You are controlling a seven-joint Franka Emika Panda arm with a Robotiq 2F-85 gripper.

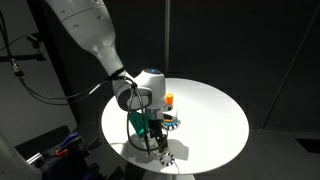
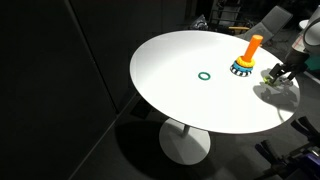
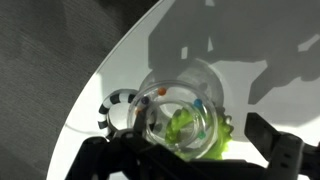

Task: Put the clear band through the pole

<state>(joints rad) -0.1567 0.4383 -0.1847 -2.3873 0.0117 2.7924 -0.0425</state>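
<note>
The clear band, a see-through ring with small coloured beads, fills the middle of the wrist view, overlapping the yellow-green ring. My gripper is low over the table with its dark fingers spread on either side of the band. The right finger stands apart from it. The black-and-white dotted ring lies just left of the band. The pole, an orange peg on a base of stacked coloured rings, stands beside the gripper and also shows in an exterior view behind the gripper.
A round white table bears everything. A small dark green ring lies alone near its middle. The table edge runs close to the rings, with dark floor beyond.
</note>
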